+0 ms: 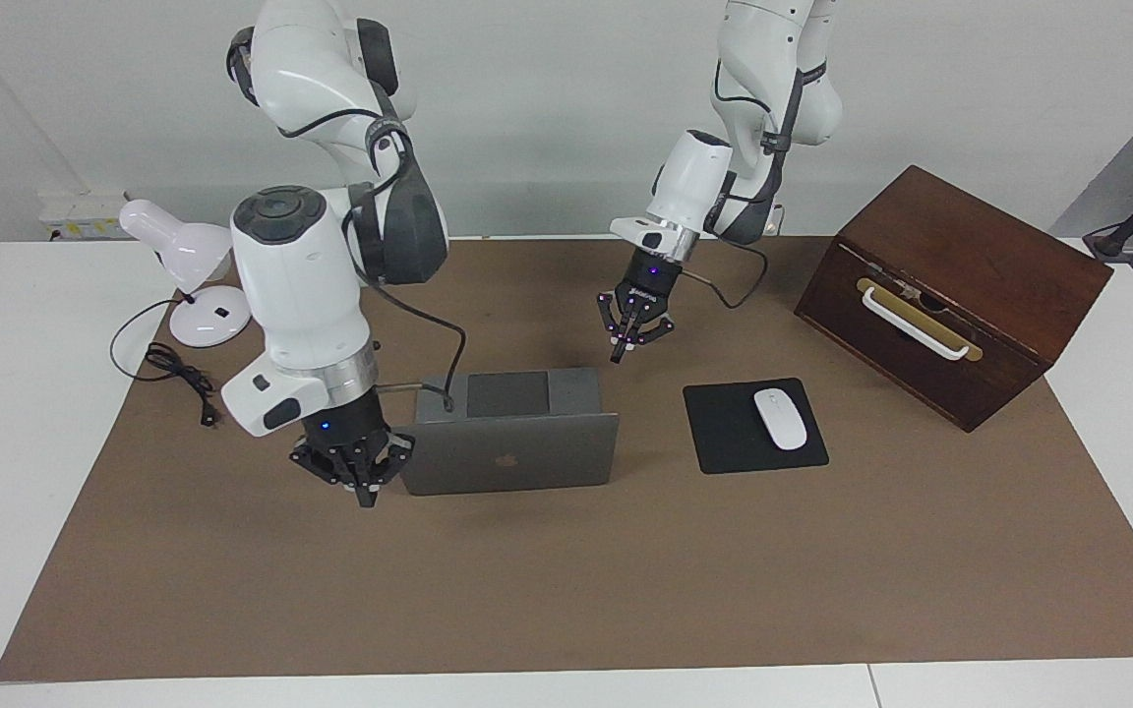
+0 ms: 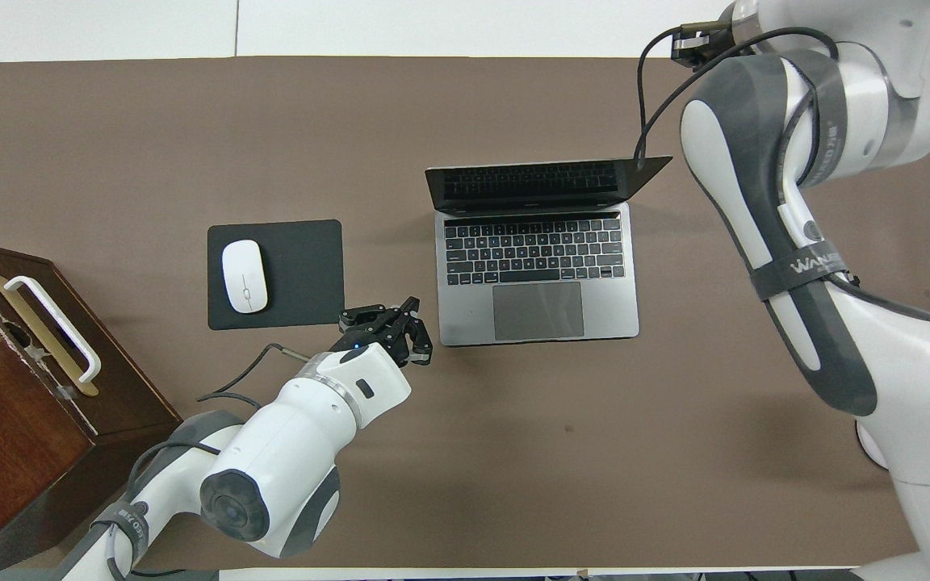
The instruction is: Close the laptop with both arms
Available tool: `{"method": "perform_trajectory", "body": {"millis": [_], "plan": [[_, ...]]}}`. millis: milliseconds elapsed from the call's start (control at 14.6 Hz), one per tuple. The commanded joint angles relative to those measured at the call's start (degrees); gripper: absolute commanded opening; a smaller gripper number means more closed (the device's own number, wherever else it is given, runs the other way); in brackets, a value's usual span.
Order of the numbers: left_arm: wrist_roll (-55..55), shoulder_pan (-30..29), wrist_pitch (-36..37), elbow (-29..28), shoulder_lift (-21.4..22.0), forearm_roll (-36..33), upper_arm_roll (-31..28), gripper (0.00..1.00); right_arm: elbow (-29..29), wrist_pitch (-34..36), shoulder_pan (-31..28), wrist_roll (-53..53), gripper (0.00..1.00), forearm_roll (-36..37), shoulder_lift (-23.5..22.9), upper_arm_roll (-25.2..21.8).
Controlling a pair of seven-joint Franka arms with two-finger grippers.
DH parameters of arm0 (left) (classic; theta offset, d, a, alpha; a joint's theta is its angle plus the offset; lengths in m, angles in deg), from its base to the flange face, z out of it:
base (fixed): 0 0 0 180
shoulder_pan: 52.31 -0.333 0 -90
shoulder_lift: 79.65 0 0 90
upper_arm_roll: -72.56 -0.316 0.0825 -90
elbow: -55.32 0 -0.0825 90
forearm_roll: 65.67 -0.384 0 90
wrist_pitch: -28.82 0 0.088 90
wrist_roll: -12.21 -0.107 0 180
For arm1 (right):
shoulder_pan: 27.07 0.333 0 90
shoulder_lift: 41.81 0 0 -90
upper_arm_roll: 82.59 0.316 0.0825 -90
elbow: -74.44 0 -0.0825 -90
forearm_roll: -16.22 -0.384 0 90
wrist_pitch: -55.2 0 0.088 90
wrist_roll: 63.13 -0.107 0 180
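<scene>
The silver-grey laptop (image 1: 507,457) stands open in the middle of the brown mat, its lid with the apple logo upright; its keyboard (image 2: 538,250) faces the robots. My right gripper (image 1: 365,497) is shut and hangs high beside the lid's edge at the right arm's end, close to it; I cannot tell if it touches. In the overhead view the right arm hides it. My left gripper (image 1: 618,354) is shut and hovers over the mat just off the laptop base's corner nearest the robots, at the left arm's end; it also shows in the overhead view (image 2: 388,327).
A black mouse pad (image 1: 724,433) with a white mouse (image 1: 780,418) lies beside the laptop toward the left arm's end. A dark wooden box (image 1: 960,256) with a white handle stands past it. A white lamp (image 1: 183,246) and its cable (image 1: 173,374) are at the right arm's end.
</scene>
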Motion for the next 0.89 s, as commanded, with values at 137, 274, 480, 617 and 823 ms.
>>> {"method": "perform_trajectory", "body": {"millis": [137, 274, 480, 617, 823], "plan": [[0.8, 3.1, -10.2, 2.1, -9.1, 1.1, -0.9, 0.00, 4.6, -3.2, 4.3, -5.5, 0.00, 0.0, 2.0, 0.0], [0.9, 3.6, -10.3, 2.6, -10.1, 1.1, -0.9, 0.00, 8.5, -6.1, 5.5, -5.5, 0.00, 0.0, 3.6, 0.0], [0.9, 4.5, -10.4, 4.7, -13.5, 1.1, -0.9, 0.00, 11.1, -6.1, 6.4, -5.5, 0.00, -0.1, 5.0, 0.2], [0.9, 4.9, -10.4, 4.9, -14.4, 1.1, -0.9, 0.00, 13.8, -6.1, 6.5, -5.4, 0.00, -0.1, 6.5, 1.1], [0.3, 4.9, -10.3, 4.3, -14.3, 1.1, -0.9, 0.00, 16.3, -3.1, 6.4, -5.2, 0.00, -0.7, 8.1, 2.5]]}}
